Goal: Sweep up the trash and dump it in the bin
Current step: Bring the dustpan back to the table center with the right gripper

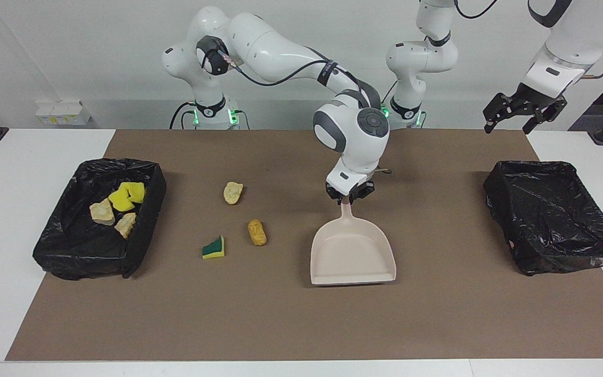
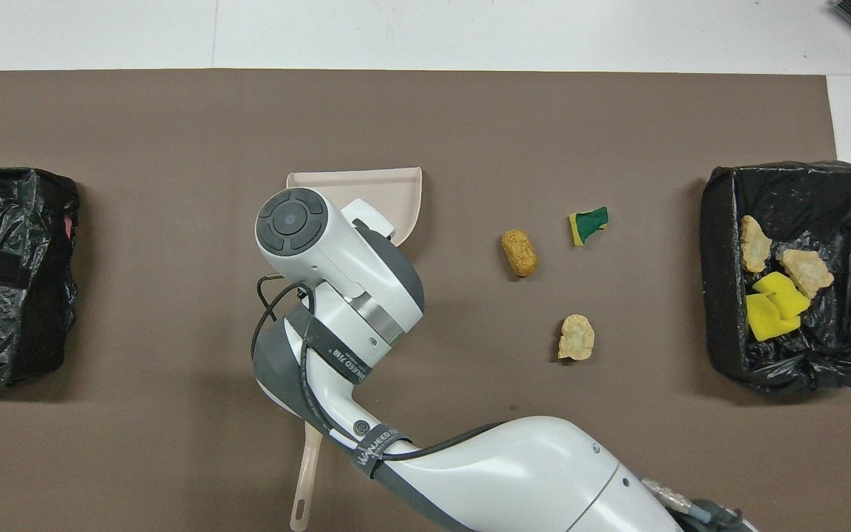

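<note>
My right gripper (image 1: 348, 200) is shut on the handle of the beige dustpan (image 1: 352, 256), whose mouth faces away from the robots. In the overhead view the wrist hides this gripper and only the dustpan's (image 2: 366, 192) front part shows. Three pieces of trash lie on the mat beside the pan, toward the right arm's end: a golden bread piece (image 1: 257, 232), a green-and-yellow sponge wedge (image 1: 213, 247) and a tan piece (image 1: 233, 192). The bin (image 1: 144, 230) at that end holds several yellow and tan scraps (image 1: 121, 201). My left gripper (image 1: 524, 118) waits open in the air near the mat's corner.
A second black-lined bin (image 1: 553, 220) stands at the left arm's end. A beige handle (image 2: 306, 480) pokes out from under the right arm, nearer to the robots than the dustpan. The brown mat (image 1: 280, 324) covers most of the white table.
</note>
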Tool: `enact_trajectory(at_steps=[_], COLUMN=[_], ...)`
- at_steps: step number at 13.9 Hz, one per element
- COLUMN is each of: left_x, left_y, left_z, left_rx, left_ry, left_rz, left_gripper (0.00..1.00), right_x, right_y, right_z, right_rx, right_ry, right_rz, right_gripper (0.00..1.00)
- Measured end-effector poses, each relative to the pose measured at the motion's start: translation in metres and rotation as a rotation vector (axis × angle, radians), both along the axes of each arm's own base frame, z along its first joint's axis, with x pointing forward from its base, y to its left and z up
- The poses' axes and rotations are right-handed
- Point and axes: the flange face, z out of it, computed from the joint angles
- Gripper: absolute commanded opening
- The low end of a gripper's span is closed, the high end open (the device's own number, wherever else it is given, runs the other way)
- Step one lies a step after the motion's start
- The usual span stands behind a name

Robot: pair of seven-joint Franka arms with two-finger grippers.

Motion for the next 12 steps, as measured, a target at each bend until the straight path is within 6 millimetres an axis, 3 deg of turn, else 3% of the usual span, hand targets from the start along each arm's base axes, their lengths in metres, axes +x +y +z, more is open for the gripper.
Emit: enact_trajectory(at_steps=[6, 7, 8, 12], left_x=[0.000, 0.000, 0.000, 0.000], left_y=[0.000, 0.000, 0.000, -0.002], left_z=[0.000, 0.000, 0.000, -0.001], left_rx=[0.000, 0.000, 0.000, 0.000], left_ry=[0.000, 0.000, 0.000, 0.002], left_rz=[0.000, 0.000, 0.000, -0.003], left_gripper=[1.00, 1.00, 1.00, 1.00], right_x=[0.004, 0.002, -0.001, -0.033], right_y=[-0.001, -0.001, 0.000, 0.015], right_z=[0.027, 0.035, 0.046, 0.089], right_rx=[0.025, 0.031, 0.038, 0.071], right_ry=[-0.034, -0.040, -0.047, -0.034], right_rz=[-0.005, -0.004, -0.006, -0.103], right_gripper=[0.70, 0.80, 1.00, 1.00])
